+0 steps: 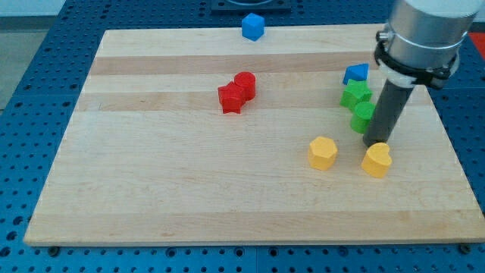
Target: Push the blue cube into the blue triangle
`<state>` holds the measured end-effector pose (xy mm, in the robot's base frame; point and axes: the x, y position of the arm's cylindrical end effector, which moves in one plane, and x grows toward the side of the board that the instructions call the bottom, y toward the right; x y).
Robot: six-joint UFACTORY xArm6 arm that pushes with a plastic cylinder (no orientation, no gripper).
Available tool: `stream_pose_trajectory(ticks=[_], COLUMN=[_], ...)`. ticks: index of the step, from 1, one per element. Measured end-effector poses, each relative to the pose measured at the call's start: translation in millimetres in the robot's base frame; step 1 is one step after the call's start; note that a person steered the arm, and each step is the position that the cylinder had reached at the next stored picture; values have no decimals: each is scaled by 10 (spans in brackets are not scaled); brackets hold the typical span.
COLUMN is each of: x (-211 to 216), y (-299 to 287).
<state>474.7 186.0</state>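
The blue cube [252, 26] sits at the top edge of the wooden board [189, 182], near the middle. The blue triangle [355, 73] lies at the view's right, just above two green blocks. My tip [374, 143] is at the view's right, just above the yellow heart block [377, 161] and right beside the lower green block [363, 116]. It is far from the blue cube, below and to the right of it. The rod hides part of the lower green block.
A green star block [355, 94] touches the blue triangle from below. A yellow hexagon block [323, 152] lies left of the yellow heart. A red star block [231, 98] and a red cylinder [245, 83] touch near the board's middle.
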Motion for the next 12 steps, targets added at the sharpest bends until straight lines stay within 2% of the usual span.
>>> stream_pose_trajectory(ticks=[2,3,4,6,7,9,10,11,12], x=[-255,-212,-492,-1541,-1843,-2243,-2617,-2831,-2809], y=[-50,281,498,574,-40,-2008,-2710,-2672,-2380])
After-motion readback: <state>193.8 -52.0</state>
